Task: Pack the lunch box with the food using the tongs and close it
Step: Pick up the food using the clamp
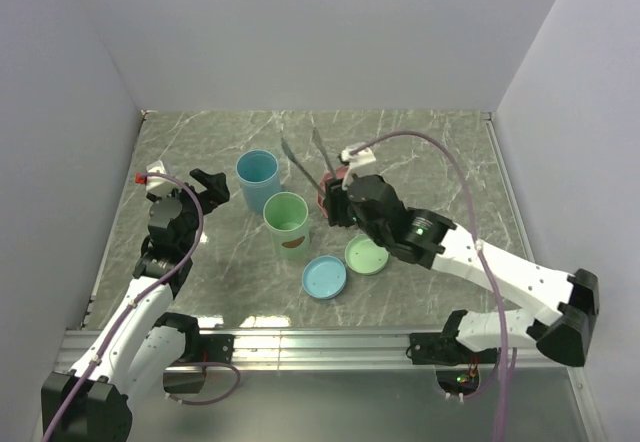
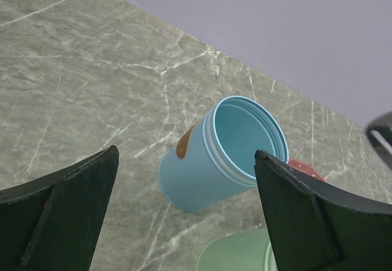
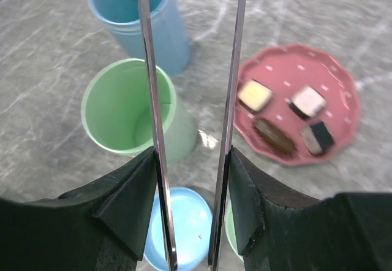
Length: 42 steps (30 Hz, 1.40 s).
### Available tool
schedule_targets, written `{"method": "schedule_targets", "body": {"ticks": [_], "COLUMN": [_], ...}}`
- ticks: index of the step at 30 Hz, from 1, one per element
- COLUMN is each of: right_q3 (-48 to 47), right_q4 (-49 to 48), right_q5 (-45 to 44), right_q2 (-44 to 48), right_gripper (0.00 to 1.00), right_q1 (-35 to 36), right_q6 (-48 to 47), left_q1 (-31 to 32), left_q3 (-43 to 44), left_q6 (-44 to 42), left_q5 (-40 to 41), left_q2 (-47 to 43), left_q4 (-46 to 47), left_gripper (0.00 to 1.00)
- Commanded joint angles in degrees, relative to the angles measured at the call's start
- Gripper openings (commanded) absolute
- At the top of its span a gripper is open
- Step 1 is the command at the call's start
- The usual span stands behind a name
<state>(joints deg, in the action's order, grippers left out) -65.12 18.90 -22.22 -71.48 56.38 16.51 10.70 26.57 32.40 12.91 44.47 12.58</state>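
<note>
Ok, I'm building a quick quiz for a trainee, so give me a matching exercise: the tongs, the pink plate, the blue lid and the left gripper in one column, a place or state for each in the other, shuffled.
1. tongs
2. pink plate
3. blue lid
4. left gripper

A. open, holding nothing
B. lying beside the green lid
C. between the fingers of the right gripper
D. carrying four food pieces

Pairs: 1-C, 2-D, 3-B, 4-A
</note>
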Motion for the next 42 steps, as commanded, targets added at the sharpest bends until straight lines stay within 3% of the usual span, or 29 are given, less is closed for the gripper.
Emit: {"method": "schedule_targets", "body": {"ticks": [1, 7, 17, 28, 42], "right_q3": [2.9, 9.3, 19.3, 22.1, 22.4], "right_q4": [1.6, 10.5, 24.9, 31.0, 22.3], "right_q5": [-7.3, -13.7, -15.6, -13.3, -13.9], "right_q2": [5.5, 11.1, 21.2, 23.7, 18.0], "right_gripper": [0.55, 0.55, 0.55, 0.55, 0.55], "right_q1": [0.2, 0.1, 1.4, 2.4, 1.9], "right_q6": [4.3, 14.8, 31.9, 36.7, 31.3], "left_q1": [0.0, 0.0, 0.0, 0.0, 0.0], "left_q3": [0.6, 0.6, 0.4, 0.3, 0.4], "left_q6": [0.4, 0.5, 0.6, 0.8, 0.8], "left_q5": [-0.7, -1.6, -3.1, -4.7, -4.4], "left_q2": [-0.7, 0.2, -0.4, -0.3, -0.4], "left_q4": [1.7, 2.2, 2.4, 2.7, 2.5], "left_gripper": [0.99, 0.99, 0.99, 1.00, 0.99]}}
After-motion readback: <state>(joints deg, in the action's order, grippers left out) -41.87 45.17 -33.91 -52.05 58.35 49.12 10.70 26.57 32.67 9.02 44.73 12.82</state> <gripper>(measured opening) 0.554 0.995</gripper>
